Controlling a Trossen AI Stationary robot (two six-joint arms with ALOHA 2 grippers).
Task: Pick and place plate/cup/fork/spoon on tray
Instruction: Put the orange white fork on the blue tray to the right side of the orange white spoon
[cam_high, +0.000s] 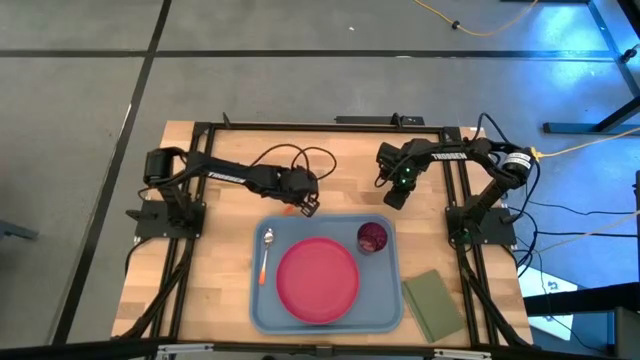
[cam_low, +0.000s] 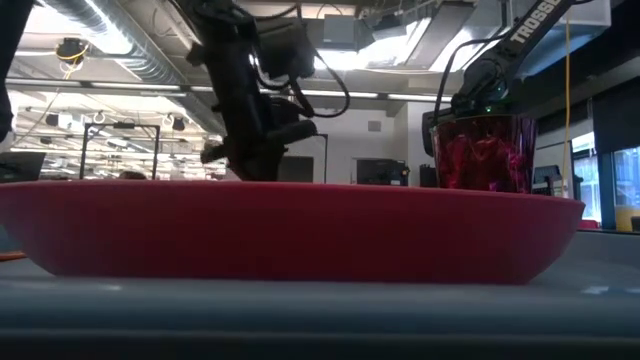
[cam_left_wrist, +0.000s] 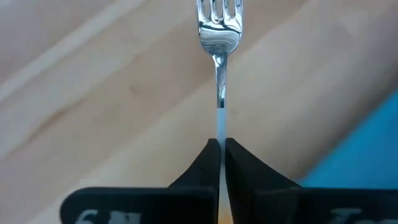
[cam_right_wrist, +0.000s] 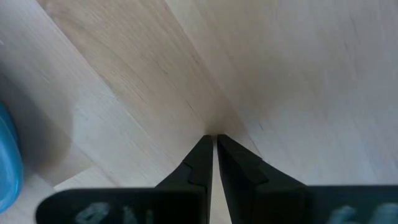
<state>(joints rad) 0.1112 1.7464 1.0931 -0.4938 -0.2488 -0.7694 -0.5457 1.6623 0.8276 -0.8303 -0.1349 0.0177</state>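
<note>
A light wooden worktop (cam_high: 210, 270) carries one large light blue rectangular tray (cam_high: 390, 300) with a raised rim. On the tray sit one round, flat pink-red plate (cam_high: 317, 280), one small dark red translucent cup (cam_high: 372, 237) near the tray's far right corner, and one spoon (cam_high: 266, 252) with a silver bowl and thin orange handle, lying along the left side. One olive-green rectangular pad (cam_high: 432, 305) lies on the wood just right of the tray.

The left hand (cam_high: 307, 207) is above the wood at the tray's far edge, its two dark fingers (cam_left_wrist: 199, 171) clamped together on the handle of the one fork (cam_left_wrist: 219, 37), whose silver tines point away from the wrist. The fork looks light, stiff and thin, with a smooth, likely slippery handle; a grip on the flat of the handle suits it, and it may pivot if held loosely.

The right hand (cam_high: 396, 196) waits beyond the tray near the cup, fingers (cam_right_wrist: 239, 165) closed together on nothing.
</note>
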